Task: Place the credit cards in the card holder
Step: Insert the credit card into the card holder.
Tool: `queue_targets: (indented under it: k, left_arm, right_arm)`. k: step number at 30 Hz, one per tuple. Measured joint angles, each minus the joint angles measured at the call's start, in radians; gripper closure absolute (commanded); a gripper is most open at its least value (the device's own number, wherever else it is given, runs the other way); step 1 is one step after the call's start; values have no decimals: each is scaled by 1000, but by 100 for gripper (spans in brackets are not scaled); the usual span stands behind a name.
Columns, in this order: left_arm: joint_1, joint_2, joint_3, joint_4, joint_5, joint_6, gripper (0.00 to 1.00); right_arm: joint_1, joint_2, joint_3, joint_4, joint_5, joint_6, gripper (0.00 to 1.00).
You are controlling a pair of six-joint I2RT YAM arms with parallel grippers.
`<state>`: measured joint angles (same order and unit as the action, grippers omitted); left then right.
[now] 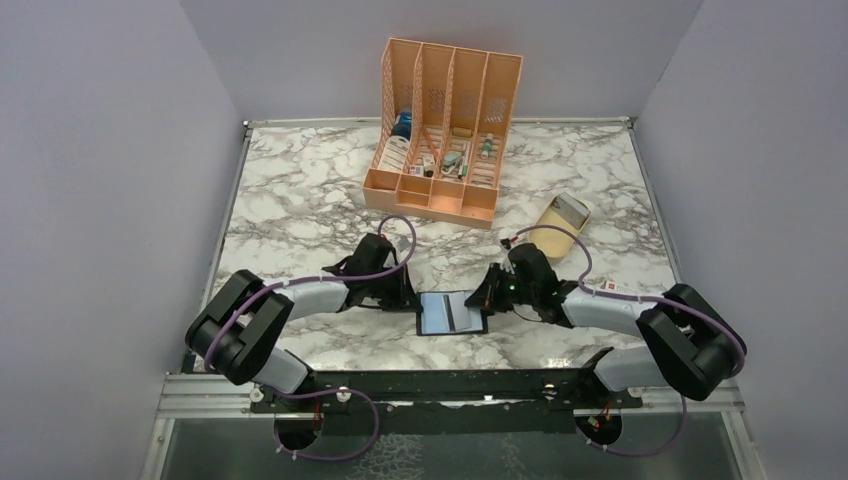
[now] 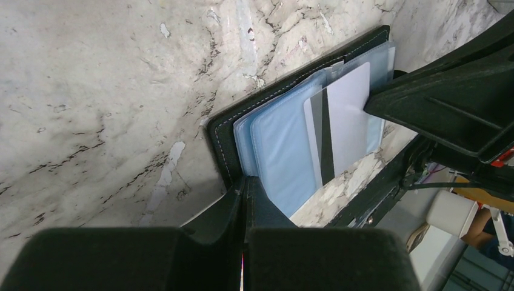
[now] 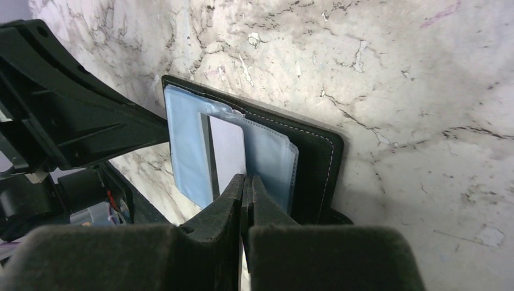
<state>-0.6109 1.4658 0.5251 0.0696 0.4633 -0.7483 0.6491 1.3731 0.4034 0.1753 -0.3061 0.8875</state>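
Left hand [image 2: 245, 185] pinches card holder [image 2: 221, 136], right hand [image 3: 245, 182] pinches card [image 3: 227, 148] (half-pocketed).

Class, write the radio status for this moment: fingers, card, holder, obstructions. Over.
Both shut: left fingers on edge of card holder, right fingers on white card. Card looks partly inside a pocket. Nothing blocking.

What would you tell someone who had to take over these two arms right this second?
Left fingers: shut on the near edge of the holder, which lies open on the table.
Right fingers: shut on a white card with a dark stripe.
Done: holder open; this card seems partly inside a clear pocket.
Left: push it fully in and let go. No other cards can be made out, so look for them before going on.
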Motion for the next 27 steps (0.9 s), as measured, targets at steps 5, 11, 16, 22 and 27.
queue_targets:
  k: [5,11,16,22,27]
  left_arm:
    - [-5,-6,-9,6,-1,-12,100]
    - [-18,-24,-29,10,0,-47,100]
    - [-26,-35,-43,13,0,-69,100]
    - [-28,-35,-43,19,0,-76,100]
    - [-33,-35,-43,20,0,-77,100]
  right_arm:
    - [0,-52,-20,4,33,15,99]
    - [20,-50,-31,14,40,35,99]
    - [43,-32,-36,37,42,53,99]
    - [60,-21,-36,43,45,55,99]
    - [79,-11,-35,44,48,59,86]
